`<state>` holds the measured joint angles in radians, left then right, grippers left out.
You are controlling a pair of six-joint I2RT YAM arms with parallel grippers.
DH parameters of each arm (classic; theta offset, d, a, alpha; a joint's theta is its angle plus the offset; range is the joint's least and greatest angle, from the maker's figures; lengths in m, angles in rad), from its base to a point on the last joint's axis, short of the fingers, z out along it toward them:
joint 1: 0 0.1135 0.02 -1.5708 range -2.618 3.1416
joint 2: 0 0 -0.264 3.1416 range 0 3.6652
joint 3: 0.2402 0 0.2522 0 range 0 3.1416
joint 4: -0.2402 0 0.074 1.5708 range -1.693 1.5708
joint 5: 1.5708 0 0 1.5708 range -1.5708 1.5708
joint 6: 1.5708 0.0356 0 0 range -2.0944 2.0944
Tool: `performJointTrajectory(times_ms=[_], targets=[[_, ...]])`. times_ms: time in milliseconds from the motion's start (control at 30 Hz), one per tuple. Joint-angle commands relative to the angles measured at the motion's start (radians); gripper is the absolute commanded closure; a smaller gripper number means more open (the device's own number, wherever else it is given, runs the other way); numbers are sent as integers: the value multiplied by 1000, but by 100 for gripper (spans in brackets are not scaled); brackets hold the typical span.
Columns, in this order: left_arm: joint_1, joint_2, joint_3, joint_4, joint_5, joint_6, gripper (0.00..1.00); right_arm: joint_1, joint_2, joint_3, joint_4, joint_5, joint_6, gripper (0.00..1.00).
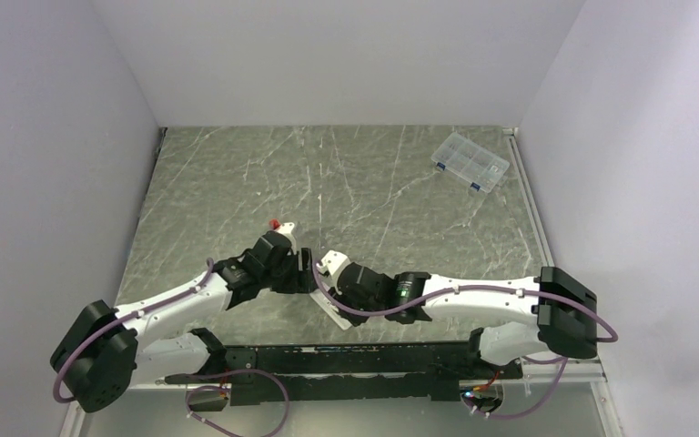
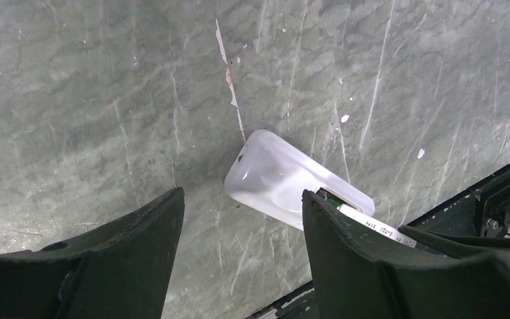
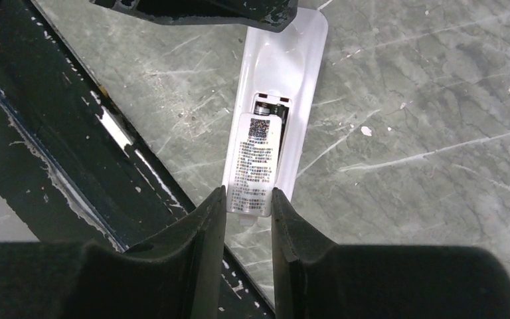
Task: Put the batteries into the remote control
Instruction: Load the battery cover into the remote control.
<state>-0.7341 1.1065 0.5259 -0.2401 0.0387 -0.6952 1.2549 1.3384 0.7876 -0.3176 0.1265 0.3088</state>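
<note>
You have the remote control (image 3: 275,73) lying flat on the worktop (image 1: 237,182) at about 6 o'clock in the overhead view, just beyond the black rail (image 1: 346,357) at the near edge. Both wrists are gathered over it, so only a white strip shows between the arms. Its battery slot faces upward. From the right wrist camera it runs from 6 o'clock up towards 12, leaning slightly to 1. Your right jaws are nearly closed and pinch the near end of the labelled cover (image 3: 255,159), one finger (image 3: 199,246) on each long edge. The cover sits offset down the remote, leaving the slot partly uncovered, and in the opening above it a dark battery (image 3: 270,105) end shows (only one can be made out, and little of it). Your left jaws stand partly open and hold nothing. In the left wrist view the rounded far end of the remote lies on the stone between the two fingers (image 2: 119,259). It is nearer the one at 4 o'clock, which hides part of the body, and you cannot tell whether that finger touches it. The clear compartmented box (image 1: 470,162) sits well apart at 1 o'clock, near the far right corner.
</note>
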Motion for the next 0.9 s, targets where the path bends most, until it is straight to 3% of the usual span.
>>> performJointTrajectory(times_ms=[0,867], targets=[[5,22,-17,68,-8,24,30,-14,19,46,8,14,27,89],[17,-20,-51,42,-36,20,29,-26,125,113,-30,34,61,90]])
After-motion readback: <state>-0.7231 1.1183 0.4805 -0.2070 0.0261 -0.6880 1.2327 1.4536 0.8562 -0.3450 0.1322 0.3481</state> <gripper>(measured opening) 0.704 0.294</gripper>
